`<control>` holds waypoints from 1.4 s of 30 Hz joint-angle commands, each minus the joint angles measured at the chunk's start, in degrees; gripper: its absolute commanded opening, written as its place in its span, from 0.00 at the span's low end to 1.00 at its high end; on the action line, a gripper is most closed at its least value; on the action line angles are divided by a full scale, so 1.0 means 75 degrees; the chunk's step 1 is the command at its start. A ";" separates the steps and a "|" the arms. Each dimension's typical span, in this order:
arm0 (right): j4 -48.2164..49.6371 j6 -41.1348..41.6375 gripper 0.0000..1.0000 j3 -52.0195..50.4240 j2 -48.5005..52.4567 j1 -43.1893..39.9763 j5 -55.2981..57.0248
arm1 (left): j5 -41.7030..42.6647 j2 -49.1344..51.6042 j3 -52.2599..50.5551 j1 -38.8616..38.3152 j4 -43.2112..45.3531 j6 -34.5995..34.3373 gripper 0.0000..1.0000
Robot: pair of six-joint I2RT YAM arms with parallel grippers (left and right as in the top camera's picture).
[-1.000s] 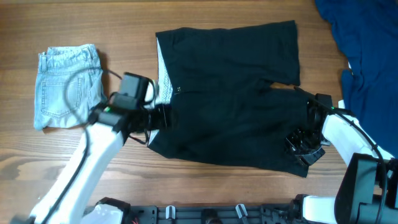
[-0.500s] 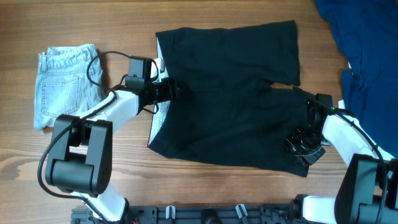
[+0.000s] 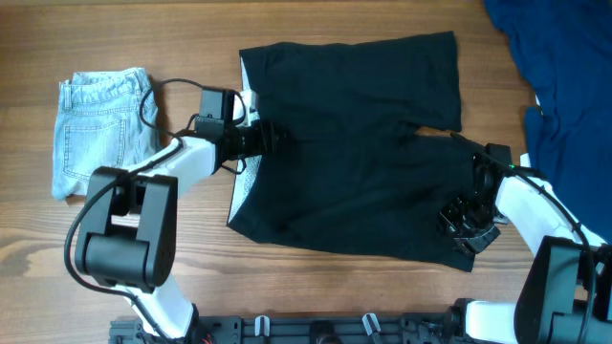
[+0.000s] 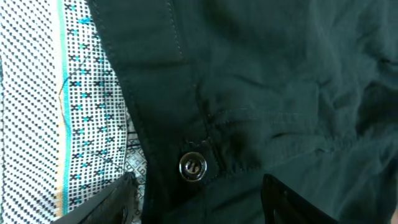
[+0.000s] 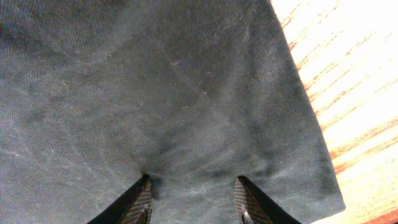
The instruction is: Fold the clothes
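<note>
Black shorts (image 3: 354, 143) lie spread flat in the middle of the table, with the white patterned waistband lining (image 3: 247, 167) turned out on the left. My left gripper (image 3: 270, 139) is over the waistband. In the left wrist view its fingers (image 4: 199, 208) are spread open on either side of the metal button (image 4: 192, 166), next to the lining (image 4: 56, 112). My right gripper (image 3: 467, 225) is on the lower right leg near the hem. Its fingers (image 5: 194, 202) are open, with their tips pressed on the black fabric (image 5: 155, 81).
Folded light denim shorts (image 3: 103, 129) lie at the far left. A dark blue garment (image 3: 564, 76) is piled at the right edge. Bare wood (image 5: 348, 93) shows just beyond the shorts' hem by my right gripper.
My left arm swung up from the lower left edge of the shorts to the waistband, then edged slightly right. About as much white lining shows as before. The right arm has not moved.
</note>
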 commanded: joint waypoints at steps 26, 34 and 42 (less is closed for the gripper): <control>0.0306 -0.0029 0.44 -0.0125 0.0134 -0.0032 0.0192 | 0.0536 0.0350 -0.0070 -0.0128 0.0207 0.0152 0.20; 0.0344 -0.0254 0.44 -0.0125 0.0134 -0.0032 0.0020 | 0.0038 -0.0831 -0.0061 0.0548 -0.0399 -0.0076 0.04; 0.0012 -0.0248 0.45 -0.0128 0.0134 -0.0032 -0.0038 | -0.1384 -0.1064 -0.0061 0.0857 -0.1789 -0.0047 0.04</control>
